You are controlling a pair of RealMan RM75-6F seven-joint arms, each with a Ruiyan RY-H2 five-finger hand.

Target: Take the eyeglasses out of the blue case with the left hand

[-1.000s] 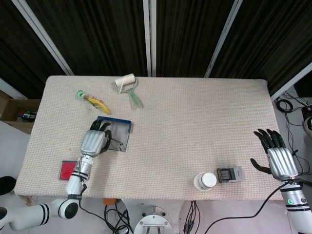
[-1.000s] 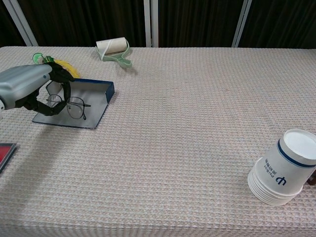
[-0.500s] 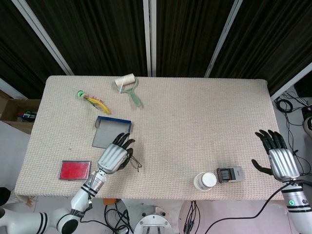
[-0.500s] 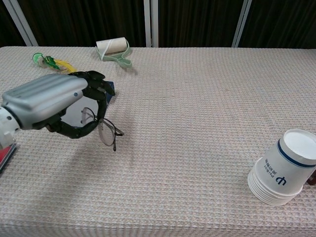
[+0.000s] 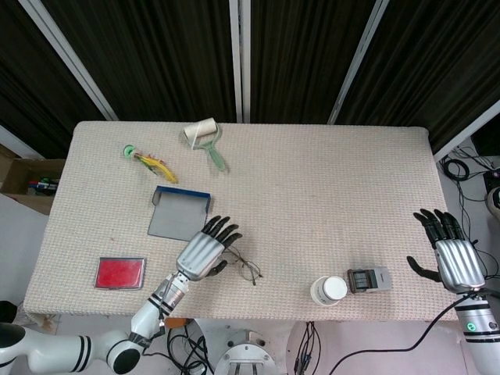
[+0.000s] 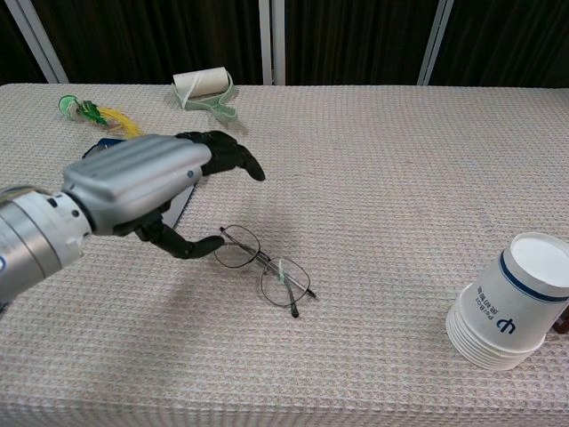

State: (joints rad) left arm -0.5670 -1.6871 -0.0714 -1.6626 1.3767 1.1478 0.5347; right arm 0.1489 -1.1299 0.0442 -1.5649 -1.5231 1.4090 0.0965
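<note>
Head view, beige woven table (image 5: pixel 328 187) before dark curtains (image 5: pixel 297 55), eyeglasses (image 5: pixel 248 269) lying outside blue case (image 5: pixel 179 213), left hand (image 5: pixel 205 251) fingers spread, right hand (image 5: pixel 451 258) fingers apart, empty.

I am working in what reads as a robot test lab or recording bay, not a home. The worktop (image 5: pixel 328 187) is a single table under a beige woven cover, backed on the far side by black pleated curtains (image 5: pixel 164 55) with pale metal struts (image 5: pixel 238 58). Loose cables (image 5: pixel 469 176) lie on the bare floor at the right. A cardboard box (image 5: pixel 27 178) of oddments sits on the floor at the left. Unrelated props are scattered about the worktop.
</note>
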